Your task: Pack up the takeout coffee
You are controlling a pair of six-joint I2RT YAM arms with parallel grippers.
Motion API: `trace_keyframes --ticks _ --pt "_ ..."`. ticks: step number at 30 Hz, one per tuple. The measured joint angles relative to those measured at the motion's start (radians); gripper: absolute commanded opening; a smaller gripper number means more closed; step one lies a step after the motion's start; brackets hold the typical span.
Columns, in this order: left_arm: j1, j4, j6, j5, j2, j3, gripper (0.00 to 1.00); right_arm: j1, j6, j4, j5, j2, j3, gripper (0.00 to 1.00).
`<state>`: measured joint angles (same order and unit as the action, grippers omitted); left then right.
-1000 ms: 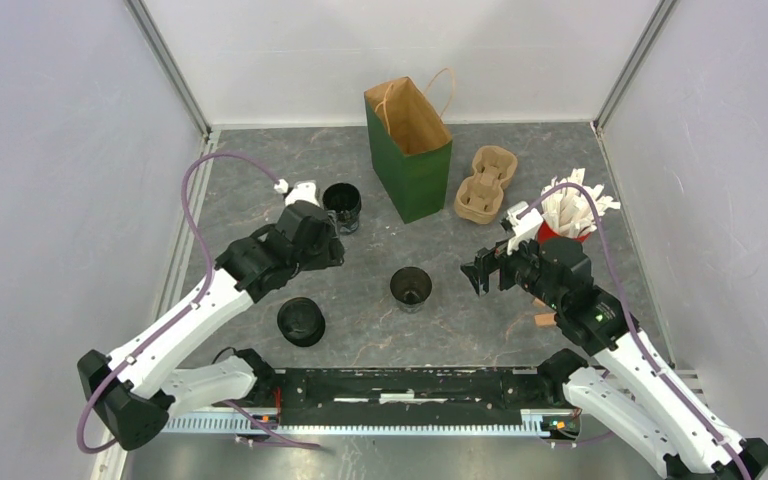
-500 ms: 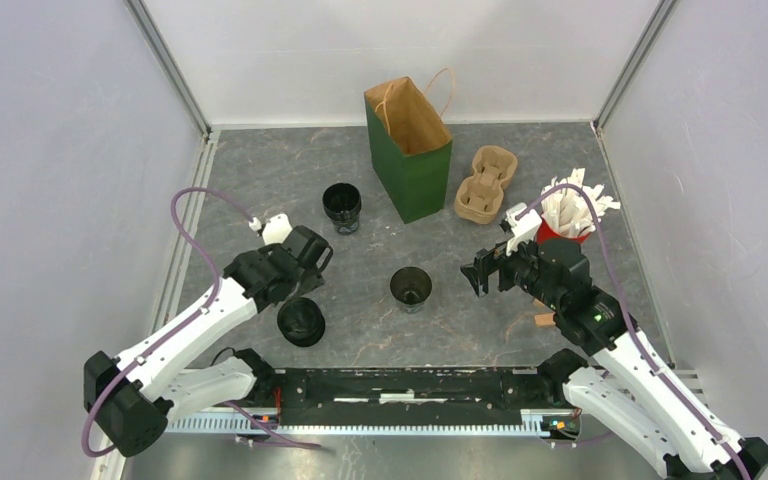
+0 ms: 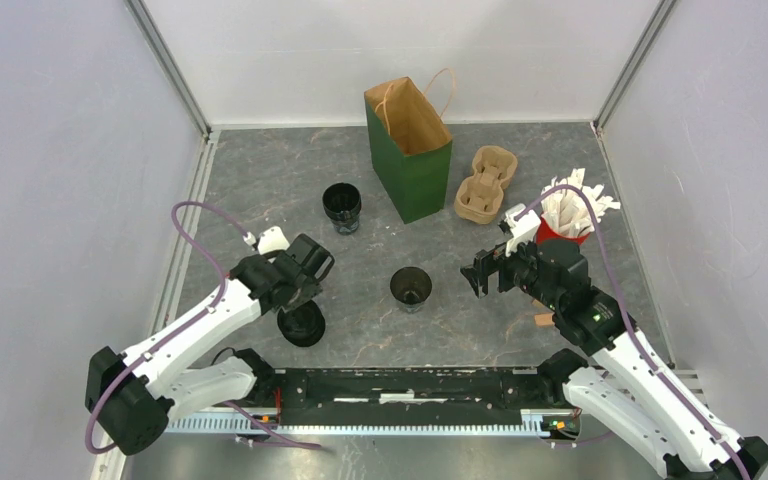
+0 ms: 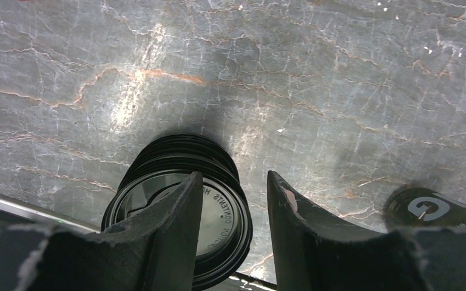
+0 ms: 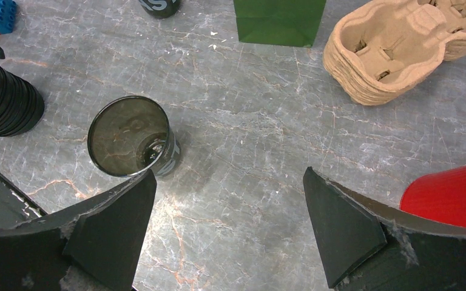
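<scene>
**Left gripper over the lid stack, right gripper held wide near a cup.**

The left gripper (image 4: 233,182) is held over the ribbed stack of round black plastic lids (image 4: 218,209), near the front edge of the grey marbled table (image 3: 260,170). Its fingers are seen partly apart: one is laid across the top lid and the other is outside the rim, with bare table showing between rim and finger, so nothing is clamped. Whether the lid is touched cannot be told. Two small black disposable cups are stood open and unlidded, the nearer cup (image 3: 411,287) between the two arms and the farther cup (image 3: 341,205) just left of the upright green paper bag (image 3: 410,160). The right gripper (image 5: 230,173) is spread fully wide, and the nearer cup is found just beyond one of its fingertips, apart from it. The tan moulded-pulp carrier (image 3: 485,183) is set right of the bag.
</scene>
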<state>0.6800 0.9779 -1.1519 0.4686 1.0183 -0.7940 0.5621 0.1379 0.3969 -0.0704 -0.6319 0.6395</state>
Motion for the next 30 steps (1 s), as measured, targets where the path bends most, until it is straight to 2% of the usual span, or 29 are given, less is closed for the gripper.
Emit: trace_keyframes --ticks 22,24,28,30 --pt "0.000 0.011 -0.037 -0.003 0.023 0.029 0.49 0.000 0.007 0.000 0.003 0.014 0.000 0.99" --pt "0.000 0.011 -0.037 -0.003 0.031 0.029 0.46 0.000 0.007 0.000 0.003 0.014 0.000 0.99" --pt "0.000 0.010 -0.038 -0.004 0.046 0.029 0.28 0.000 0.007 0.000 0.004 0.014 0.000 0.99" --pt "0.000 0.008 -0.037 -0.005 0.047 0.029 0.26 0.000 0.007 0.000 0.005 0.014 0.000 0.99"
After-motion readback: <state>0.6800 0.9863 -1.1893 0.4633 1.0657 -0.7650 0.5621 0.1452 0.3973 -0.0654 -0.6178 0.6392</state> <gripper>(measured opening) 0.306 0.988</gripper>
